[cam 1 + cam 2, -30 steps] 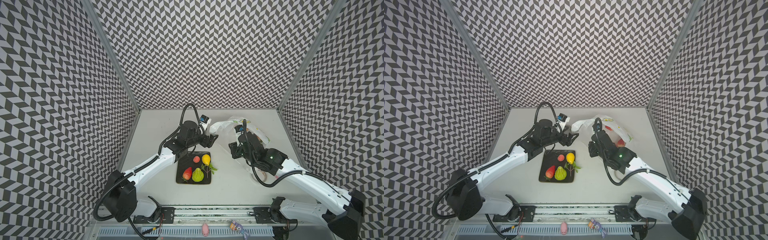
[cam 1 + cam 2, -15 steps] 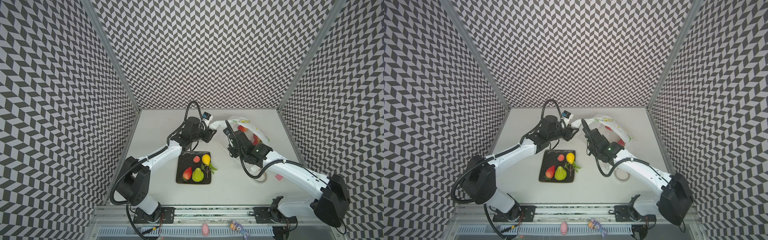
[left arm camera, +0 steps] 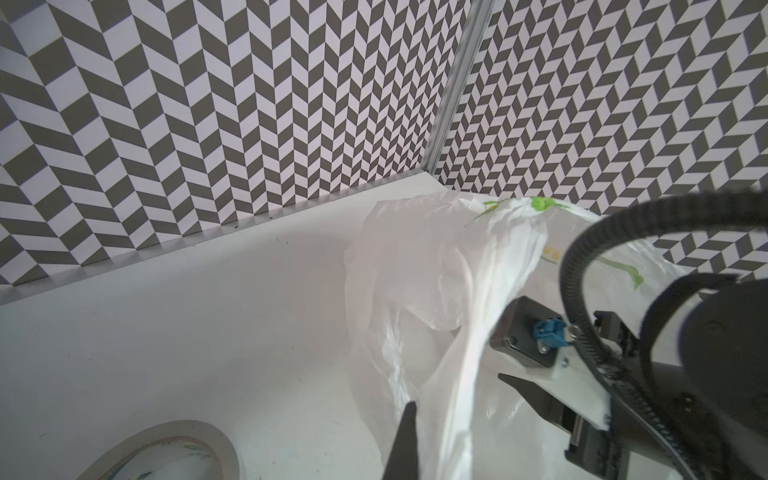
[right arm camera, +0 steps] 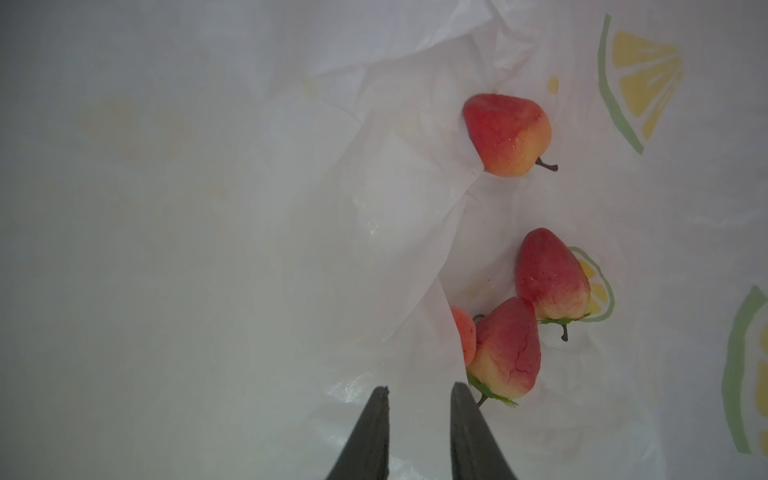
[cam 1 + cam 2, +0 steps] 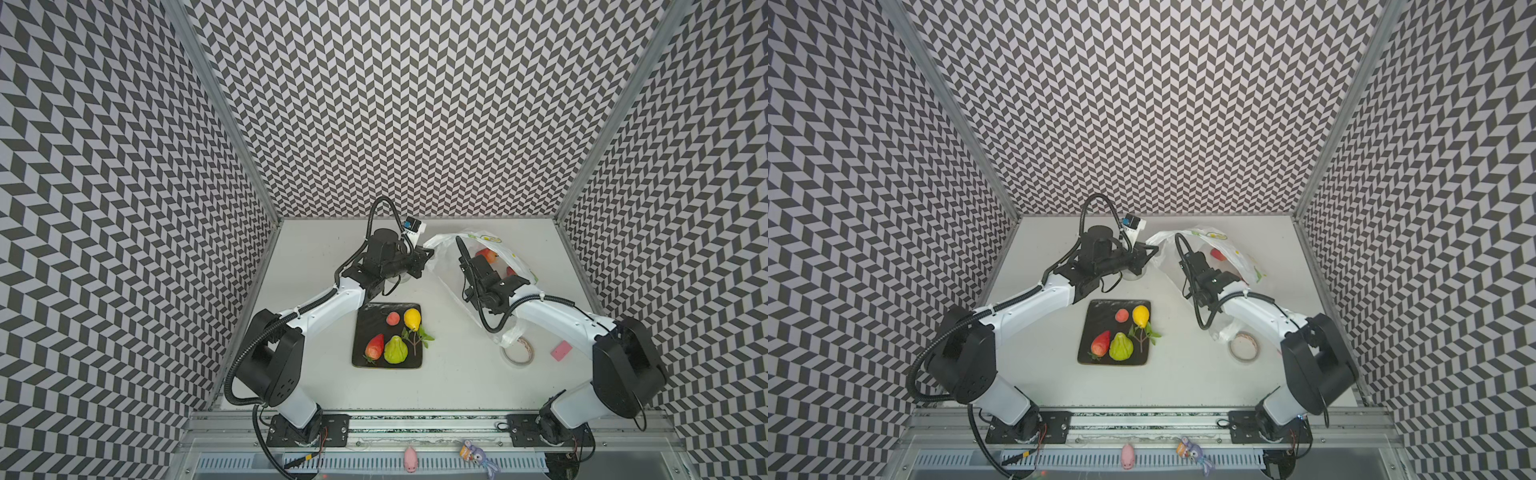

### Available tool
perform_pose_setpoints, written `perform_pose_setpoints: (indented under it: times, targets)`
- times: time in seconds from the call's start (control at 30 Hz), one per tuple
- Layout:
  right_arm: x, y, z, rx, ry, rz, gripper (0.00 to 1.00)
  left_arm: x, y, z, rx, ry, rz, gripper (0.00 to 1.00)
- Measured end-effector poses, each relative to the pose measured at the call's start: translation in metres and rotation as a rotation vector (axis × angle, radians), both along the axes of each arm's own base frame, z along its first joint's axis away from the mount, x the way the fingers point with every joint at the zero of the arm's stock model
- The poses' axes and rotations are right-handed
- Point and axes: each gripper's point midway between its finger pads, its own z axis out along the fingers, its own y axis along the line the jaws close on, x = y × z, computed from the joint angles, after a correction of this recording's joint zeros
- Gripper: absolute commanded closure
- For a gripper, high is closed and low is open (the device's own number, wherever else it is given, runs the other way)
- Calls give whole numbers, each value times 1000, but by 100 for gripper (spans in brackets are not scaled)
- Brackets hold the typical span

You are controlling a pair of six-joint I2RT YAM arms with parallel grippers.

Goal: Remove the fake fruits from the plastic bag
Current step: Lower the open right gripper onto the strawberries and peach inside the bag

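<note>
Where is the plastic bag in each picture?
Top view: plastic bag, far side, right of middle.
Top view: plastic bag, same place.
Left wrist view: plastic bag close ahead, crumpled.
Right wrist view: plastic bag all around; camera looks inside.
Shared landmark: its green-and-yellow print.

The plastic bag [image 4: 208, 208] is seen as thin, crinkled, translucent film — faintly shiny. A waxy, finely cracked skin is shown on the fake fruits [image 4: 509, 133]. The table [image 5: 457, 382] is seen matt and smooth.
</note>
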Motion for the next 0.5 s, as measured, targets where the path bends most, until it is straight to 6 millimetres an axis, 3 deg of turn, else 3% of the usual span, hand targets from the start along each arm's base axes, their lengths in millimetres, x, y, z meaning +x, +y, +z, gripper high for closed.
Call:
perform_pose_setpoints:
  times: [0.13, 0.5]
  targets:
    - [7, -12, -10, 5, 9, -86, 71, -10, -4, 6, -24, 3, -11, 100]
    - [31, -64, -23, 117, -4, -402, 56, -64, -16, 23, -64, -24, -91, 100]
